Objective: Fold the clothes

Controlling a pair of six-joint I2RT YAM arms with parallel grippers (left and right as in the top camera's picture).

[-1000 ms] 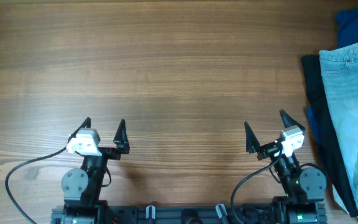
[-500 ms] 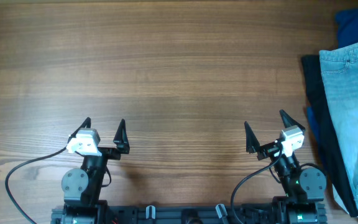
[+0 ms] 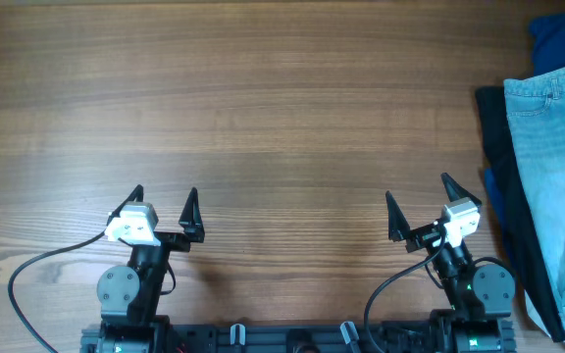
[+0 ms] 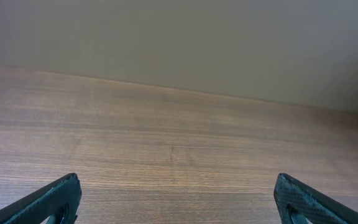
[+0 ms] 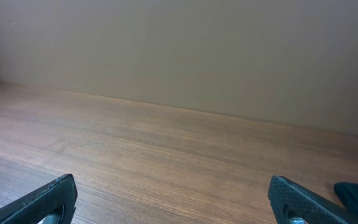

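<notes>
Light blue denim shorts [image 3: 562, 186] lie flat at the table's [image 3: 282, 118] right edge, over a black garment [image 3: 496, 162], with a royal blue cloth [image 3: 557, 39] in the far right corner. Both arms sit folded back at the near edge. The left gripper [image 3: 163, 192] and right gripper [image 3: 417, 188] are spread wide and empty, fingers pointing toward the far edge.

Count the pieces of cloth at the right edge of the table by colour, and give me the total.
Light blue: 1, the denim shorts
Black: 1, the black garment, lying partly under the shorts
Royal blue: 1, the royal blue cloth, at the far corner
Total: 3
</notes>
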